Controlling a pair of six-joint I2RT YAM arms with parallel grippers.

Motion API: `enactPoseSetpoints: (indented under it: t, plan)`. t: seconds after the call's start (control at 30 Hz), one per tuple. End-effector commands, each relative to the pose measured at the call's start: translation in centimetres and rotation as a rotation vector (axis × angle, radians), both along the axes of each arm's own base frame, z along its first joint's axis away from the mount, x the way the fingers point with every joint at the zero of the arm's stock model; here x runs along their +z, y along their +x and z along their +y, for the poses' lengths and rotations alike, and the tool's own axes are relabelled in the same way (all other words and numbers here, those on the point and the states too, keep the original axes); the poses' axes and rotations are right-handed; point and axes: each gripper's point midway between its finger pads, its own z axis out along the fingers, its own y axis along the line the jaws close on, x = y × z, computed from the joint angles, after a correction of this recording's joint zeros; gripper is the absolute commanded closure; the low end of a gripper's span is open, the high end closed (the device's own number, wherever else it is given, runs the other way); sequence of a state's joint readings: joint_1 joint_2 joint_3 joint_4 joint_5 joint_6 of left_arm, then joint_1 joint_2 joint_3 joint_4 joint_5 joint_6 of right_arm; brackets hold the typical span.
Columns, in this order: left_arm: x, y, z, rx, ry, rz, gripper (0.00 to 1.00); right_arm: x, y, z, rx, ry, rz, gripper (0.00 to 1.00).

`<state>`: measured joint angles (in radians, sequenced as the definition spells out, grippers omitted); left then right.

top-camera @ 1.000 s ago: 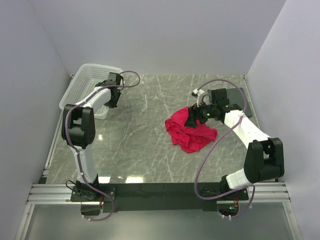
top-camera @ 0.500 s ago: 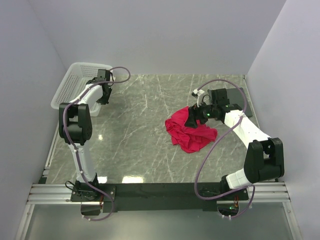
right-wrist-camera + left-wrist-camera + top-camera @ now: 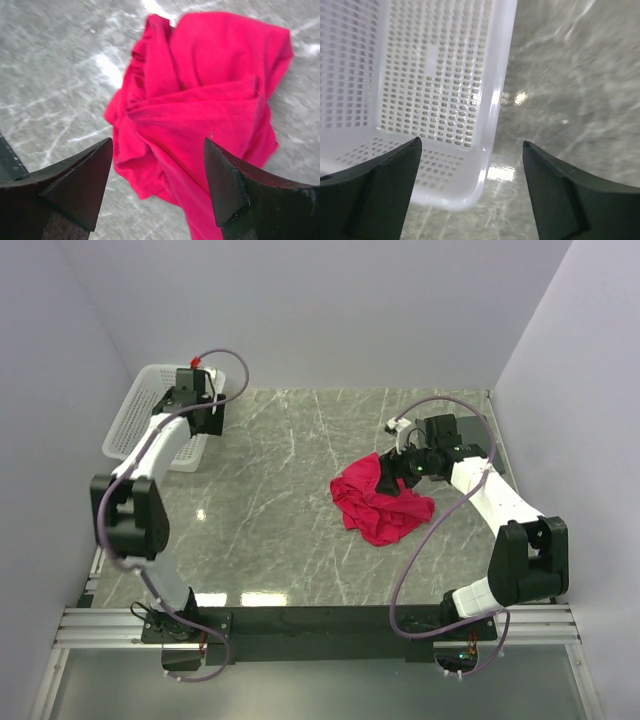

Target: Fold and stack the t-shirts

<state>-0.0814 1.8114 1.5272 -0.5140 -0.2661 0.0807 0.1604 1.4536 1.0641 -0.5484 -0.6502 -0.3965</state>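
The red t-shirt (image 3: 382, 503) lies crumpled at centre right of the grey marble desk (image 3: 290, 530), probably waiting to be spread out. The right fingers (image 3: 75, 180) hang apart just above it, empty. At upper left, the left fingers (image 3: 380, 185) stand apart over the white basket (image 3: 135, 420). Plain pale walls (image 3: 330, 310) enclose the desk.

No legible text, label, brand or number anywhere

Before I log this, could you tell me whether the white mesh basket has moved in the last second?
Yes. The white mesh basket has shifted left in the top view, closer to the left wall.
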Motion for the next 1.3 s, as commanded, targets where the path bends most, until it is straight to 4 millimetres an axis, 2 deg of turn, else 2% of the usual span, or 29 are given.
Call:
enactPoseSetpoints:
  t: [0.0,0.03,0.07,0.1,0.13,0.17,0.2,0.23,0.27,0.3,0.33,0.37,0.4,0.53,0.6,0.63,0.73,1.03,1.27]
  plan:
    - [7.6,-0.5,-1.4,-0.013,-0.123,-0.243,0.11,1.1,1.3,-1.7,-0.027,-0.057,-0.054,0.20]
    - [7.6,-1.0,-1.7,-0.024,-0.135,-0.261,0.07,1.0,1.4,-2.0,-0.031,-0.066,-0.053,0.20]
    - [9.7,-1.9,-2.1,-0.045,-0.161,-0.319,0.01,0.8,1.6,-2.5,-0.041,-0.079,-0.049,0.20]
    - [10.4,-2.4,-2.4,-0.036,-0.196,-0.351,0.01,0.7,1.8,-3.1,-0.055,-0.086,-0.044,0.20]
    - [9.9,-3.1,-2.6,-0.042,-0.212,-0.356,0.01,0.7,1.9,-3.4,-0.061,-0.089,-0.042,0.20]
    - [12.3,-3.8,-3.0,-0.059,-0.251,-0.438,0.01,0.4,1.9,-3.7,-0.061,-0.094,-0.031,0.21]
    - [12.9,-4.2,-3.2,-0.059,-0.273,-0.472,0.01,0.5,2.0,-4.2,-0.067,-0.095,-0.029,0.20]
    - [12.0,-5.0,-3.1,-0.032,-0.300,-0.471,0.01,0.5,2.0,-4.4,-0.061,-0.097,-0.030,0.20]
    - [13.8,-5.7,-3.0,0.012,-0.363,-0.550,0.01,0.2,1.8,-4.6,-0.039,-0.107,-0.022,0.20]
    - [13.8,-6.2,-3.4,0.007,-0.403,-0.556,0.01,0.3,1.5,-4.5,-0.015,-0.100,-0.019,0.20]
    - [13.2,-6.7,-4.2,-0.027,-0.440,-0.544,0.01,0.3,1.2,-4.8,0.001,-0.101,-0.017,0.20]
    - [13.7,-7.3,-4.7,-0.060,-0.469,-0.550,0.01,0.2,0.9,-5.0,0.054,-0.117,-0.040,0.20]
    - [13.2,-7.9,-6.5,-0.139,-0.524,-0.511,0.01,0.0,-0.4,-4.8,0.107,-0.106,-0.014,0.20]
    - [10.5,-9.8,-10.0,-0.261,-0.669,-0.358,0.08,-0.7,-3.2,-5.8,0.271,-0.151,-0.060,0.21]
    - [9.3,-10.5,-11.3,-0.287,-0.736,-0.297,0.06,-1.3,-4.2,-6.2,0.357,-0.190,-0.101,0.21]
    - [8.5,-11.2,-12.2,-0.316,-0.782,-0.257,0.06,-1.7,-4.1,-7.3,0.345,-0.219,-0.106,0.21]
    - [7.8,-12.2,-13.5,-0.343,-0.842,-0.231,0.02,-2.3,-3.9,-7.7,0.385,-0.255,-0.122,0.21]
    - [6.6,-14.2,-16.6,-0.379,-0.897,-0.205,0.02,-3.3,-1.8,-7.9,0.405,-0.279,-0.106,0.25]
    - [6.1,-15.0,-18.0,-0.397,-0.925,-0.189,0.02,-4.1,-1.2,-7.7,0.375,-0.264,-0.073,0.39]
